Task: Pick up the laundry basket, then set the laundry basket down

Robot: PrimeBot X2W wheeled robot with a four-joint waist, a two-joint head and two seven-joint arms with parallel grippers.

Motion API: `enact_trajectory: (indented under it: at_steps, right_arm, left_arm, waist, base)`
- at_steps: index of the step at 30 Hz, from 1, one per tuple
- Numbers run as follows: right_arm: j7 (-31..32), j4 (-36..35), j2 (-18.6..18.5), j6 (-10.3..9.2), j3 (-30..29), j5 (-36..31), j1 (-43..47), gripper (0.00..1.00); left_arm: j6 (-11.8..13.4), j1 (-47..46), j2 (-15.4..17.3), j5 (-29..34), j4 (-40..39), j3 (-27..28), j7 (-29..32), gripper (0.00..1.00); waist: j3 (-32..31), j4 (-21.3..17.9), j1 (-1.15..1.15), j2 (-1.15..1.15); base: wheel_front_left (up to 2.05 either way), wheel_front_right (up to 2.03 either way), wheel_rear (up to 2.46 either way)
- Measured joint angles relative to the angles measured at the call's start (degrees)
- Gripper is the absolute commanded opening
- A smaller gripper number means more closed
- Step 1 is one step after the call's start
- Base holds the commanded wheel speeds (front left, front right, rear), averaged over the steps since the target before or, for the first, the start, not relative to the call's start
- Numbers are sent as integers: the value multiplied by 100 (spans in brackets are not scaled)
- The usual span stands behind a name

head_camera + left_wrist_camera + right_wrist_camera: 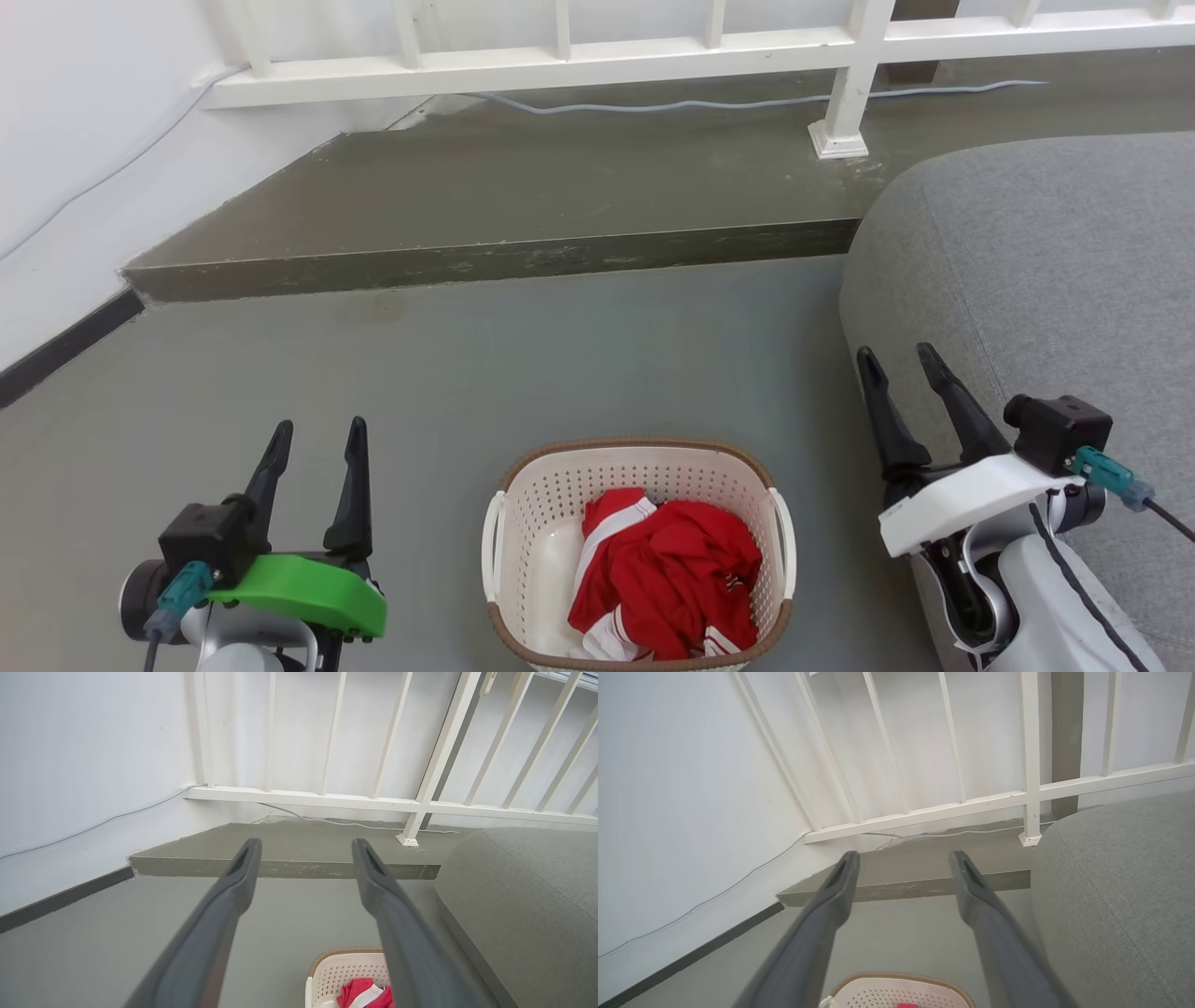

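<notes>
Both grippers sit low in the head view, fingers spread and holding nothing: the left gripper [319, 425] at lower left, the right gripper [896, 351] at lower right against a grey sofa [1027, 261]. Between them, touching neither, the cream laundry basket [541, 523] rests on the grey floor [560, 355], containing crumpled red-and-white clothing [667, 569].

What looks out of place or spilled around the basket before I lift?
Nothing stands out. The cream-white perforated plastic laundry basket sits upright on the grey floor, the crumpled red-and-white garment wholly inside it. The left gripper and right gripper are open and clear of it.
</notes>
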Motion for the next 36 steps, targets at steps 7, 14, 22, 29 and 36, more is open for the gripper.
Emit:
enact_trajectory:
  at_steps: [7,14,22,29,36]
  right_arm:
    - [-20,0,8,0,-24,-142,-1,100]
    - [-20,10,54,1,-77,-270,0,100]
    - [-20,11,62,2,-86,-357,-4,100]
    - [-21,67,64,-54,-168,-432,-131,100]
    - [-45,199,101,-101,-299,-430,-246,100]
  left_arm:
    - [-5,-2,-8,152,-4,13,-4,100]
    - [-13,-2,-13,152,-5,25,-4,100]
    - [-59,-43,-20,149,-5,35,-4,100]
    - [-77,-263,-25,149,-2,-7,-4,100]
    - [-115,-595,-36,149,140,-74,-4,100]
  waist:
    - [11,-8,0,0]
    - [29,-22,0,0]
    - [264,-50,0,0]
    - [673,-88,0,0]
    - [1193,-110,0,0]
  base:
    - [0,0,0]
    - [0,0,0]
    - [0,0,0]
    - [0,0,0]
    - [0,0,0]
